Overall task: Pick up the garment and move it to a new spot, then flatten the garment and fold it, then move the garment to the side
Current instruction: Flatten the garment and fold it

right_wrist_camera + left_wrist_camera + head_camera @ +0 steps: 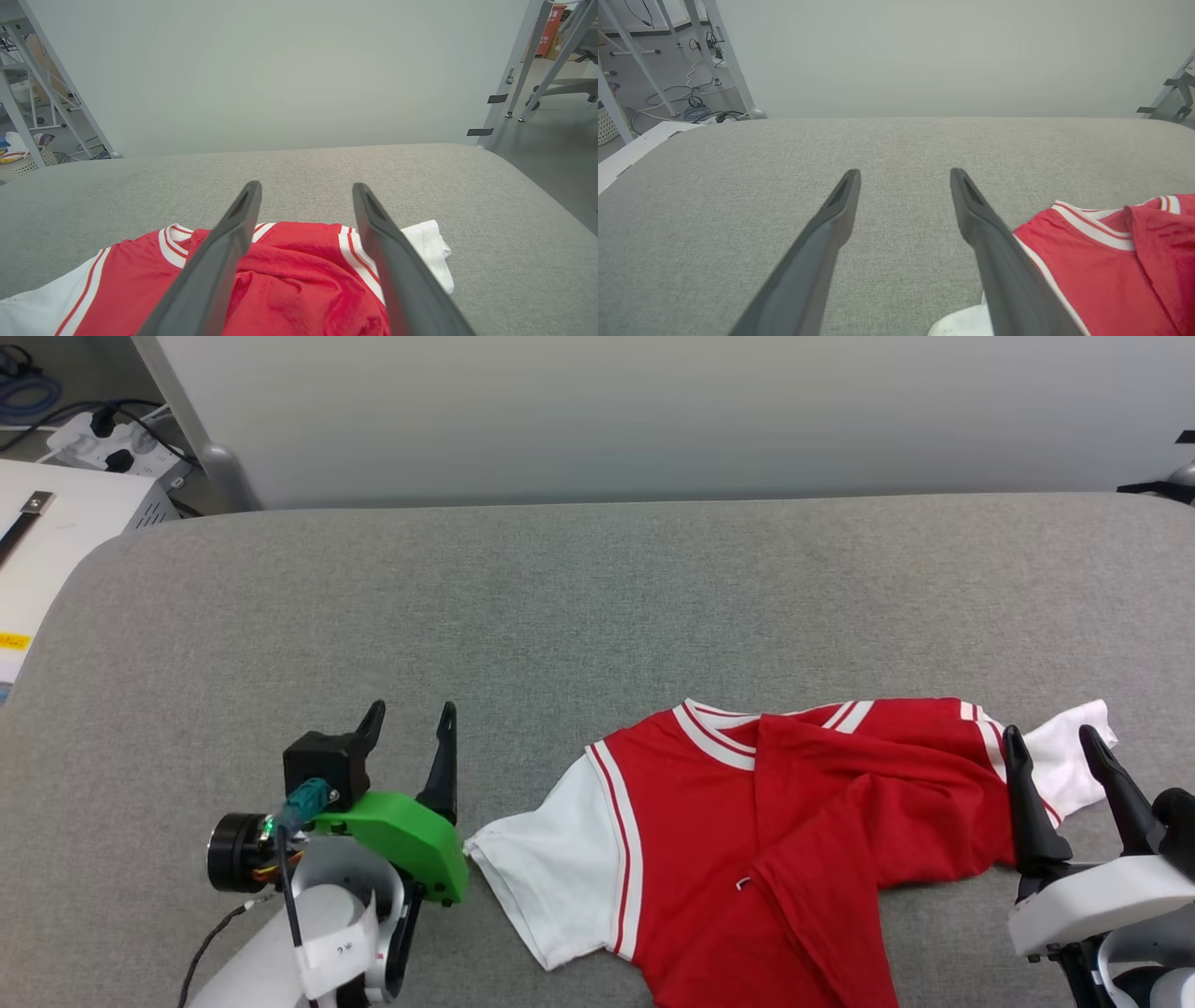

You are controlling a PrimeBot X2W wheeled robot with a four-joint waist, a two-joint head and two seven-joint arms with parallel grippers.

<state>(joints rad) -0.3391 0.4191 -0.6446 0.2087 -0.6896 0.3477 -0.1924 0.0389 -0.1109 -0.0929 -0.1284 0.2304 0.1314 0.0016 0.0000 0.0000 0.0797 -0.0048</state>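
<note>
My left gripper (411,709) and right gripper (1050,735), fingers apart and empty, flank the rumpled soft red white-sleeved shirt (794,821) to flatten it.

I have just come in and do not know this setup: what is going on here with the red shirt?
A two-armed robot is working on a red shirt, which lies rumpled and partly folded over itself on a grey padded table. Both hands are open and hold nothing. The left hand is over bare table next to one white sleeve; the right hand is at the other end, over the other white sleeve. The shirt is not yet flat.
</note>
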